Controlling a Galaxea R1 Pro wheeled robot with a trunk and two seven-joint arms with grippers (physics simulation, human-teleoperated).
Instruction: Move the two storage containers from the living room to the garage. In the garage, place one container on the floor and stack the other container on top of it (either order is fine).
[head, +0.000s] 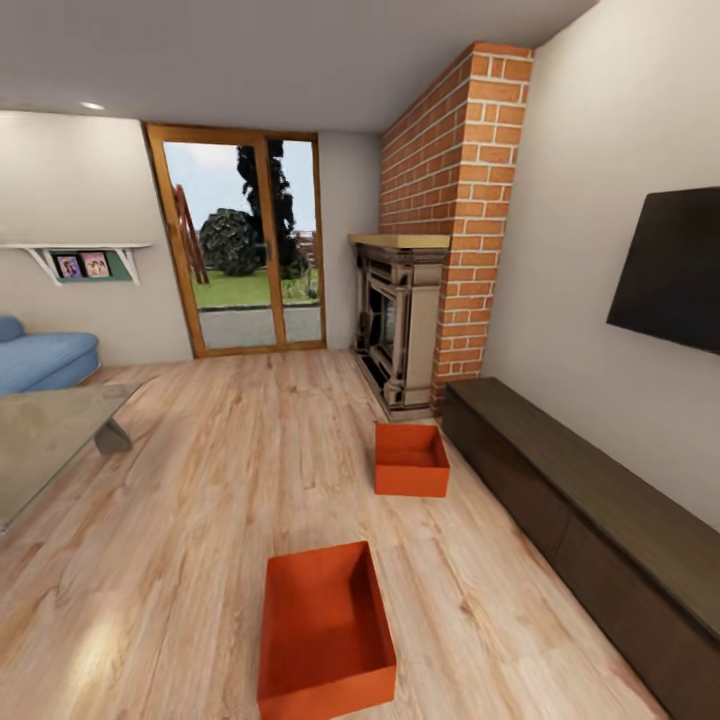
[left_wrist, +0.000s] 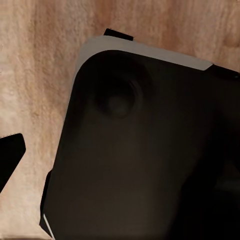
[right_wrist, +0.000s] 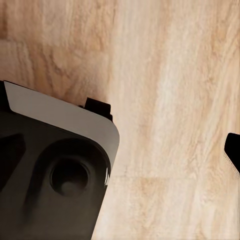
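From the head camera, the living room spreads out over a light wood plank floor (head: 200, 480). Two storage containers sit on it, both orange-red, open-topped and empty: the nearer container (head: 325, 630) lies low in the middle of the view, and the farther container (head: 411, 459) rests beyond it and a little to the right, well apart from the first and near the end of a dark low cabinet (head: 590, 520) running along the right wall. Behind it rises the red brick fireplace (head: 440, 230), with a glazed wooden door (head: 245, 240) to its left, a blue sofa (head: 45, 358) and a glass-topped coffee table (head: 45, 440) at the far left, and a dark screen (head: 670, 268) on the right wall. The left wrist camera looks down at plank floor past a black rounded part of the robot's body (left_wrist: 145, 150); whether the left gripper is wide or narrow cannot be told. The right wrist camera shows the same flooring and another dark, grey-edged part of the robot (right_wrist: 55, 175); the right gripper's state cannot be told either.
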